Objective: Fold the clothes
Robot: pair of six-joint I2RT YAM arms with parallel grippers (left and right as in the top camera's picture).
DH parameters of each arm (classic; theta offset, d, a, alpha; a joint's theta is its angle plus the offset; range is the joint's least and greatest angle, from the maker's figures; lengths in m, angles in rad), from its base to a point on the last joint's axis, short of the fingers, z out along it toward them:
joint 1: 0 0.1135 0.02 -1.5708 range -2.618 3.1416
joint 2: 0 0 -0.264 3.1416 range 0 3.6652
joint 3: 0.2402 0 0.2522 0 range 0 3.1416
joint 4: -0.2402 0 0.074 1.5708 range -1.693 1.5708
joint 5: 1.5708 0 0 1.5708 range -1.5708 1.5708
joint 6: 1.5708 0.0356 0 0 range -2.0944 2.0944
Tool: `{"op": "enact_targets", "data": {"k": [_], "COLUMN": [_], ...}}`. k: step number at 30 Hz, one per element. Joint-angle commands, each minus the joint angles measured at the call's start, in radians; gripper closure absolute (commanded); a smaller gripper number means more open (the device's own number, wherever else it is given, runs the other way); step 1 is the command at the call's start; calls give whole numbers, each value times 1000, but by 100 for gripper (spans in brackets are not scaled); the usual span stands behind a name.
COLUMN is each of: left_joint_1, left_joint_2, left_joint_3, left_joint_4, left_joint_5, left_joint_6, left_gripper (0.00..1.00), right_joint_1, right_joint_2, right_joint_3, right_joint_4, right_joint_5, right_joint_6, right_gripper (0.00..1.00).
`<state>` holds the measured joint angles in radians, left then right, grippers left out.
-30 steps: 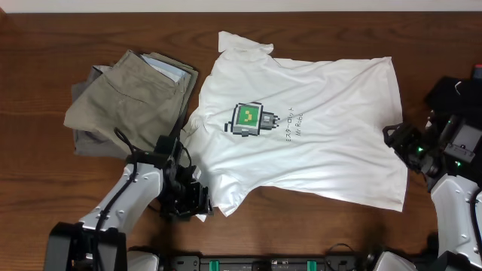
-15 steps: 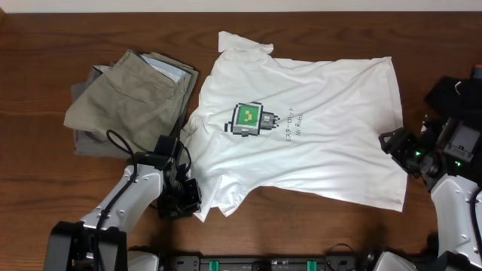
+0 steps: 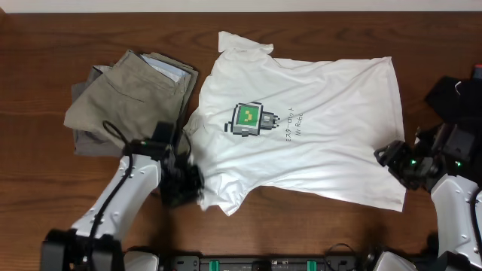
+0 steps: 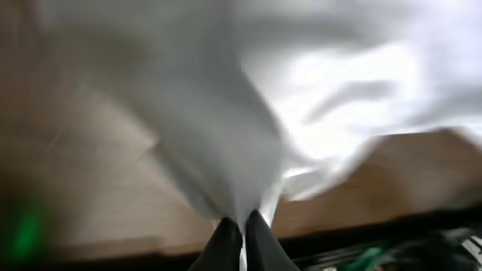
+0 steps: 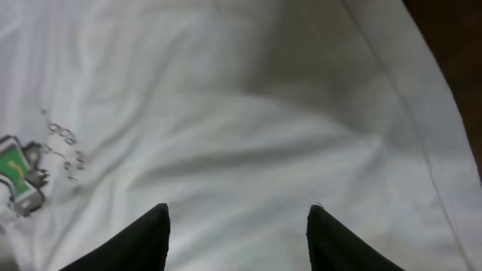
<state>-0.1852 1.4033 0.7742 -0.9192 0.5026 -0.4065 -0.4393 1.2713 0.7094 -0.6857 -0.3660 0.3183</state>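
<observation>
Since a second ago the left gripper (image 3: pixel 188 184) has slid up from the frame's lower left and now pinches the sleeve of the white cotton T-shirt with a pixel-robot print (image 3: pixel 316 128), which lies spread across the centre. To my eye the first fold is starting. The right gripper (image 3: pixel 388 154), jaws wide and empty, has dropped toward the shirt's lower-right hem.

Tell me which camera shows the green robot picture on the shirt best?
Overhead: the whole print shows clearly on the white shirt. The right wrist view catches only part at its left edge; the left wrist view shows just blurred cloth.
</observation>
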Motion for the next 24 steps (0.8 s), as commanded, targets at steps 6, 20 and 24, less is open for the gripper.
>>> {"op": "enact_targets", "data": {"k": [6, 20, 24], "left_joint_1": [3, 5, 5], "left_joint_2": [-93, -92, -92], "left_joint_3": [152, 153, 153], "left_joint_4": [17, 68, 68], "left_joint_5": [-44, -51, -51], "left_joint_6": [31, 31, 31], "left_gripper": [94, 94, 94], "right_joint_1": [-6, -7, -6], "right_joint_2": [-3, 109, 149], "right_joint_3": [12, -31, -56], "right_joint_4": [-159, -231, -231], "right_joint_5": [182, 359, 398], "right_joint_6": [56, 172, 179], "right_gripper": [41, 40, 43]}}
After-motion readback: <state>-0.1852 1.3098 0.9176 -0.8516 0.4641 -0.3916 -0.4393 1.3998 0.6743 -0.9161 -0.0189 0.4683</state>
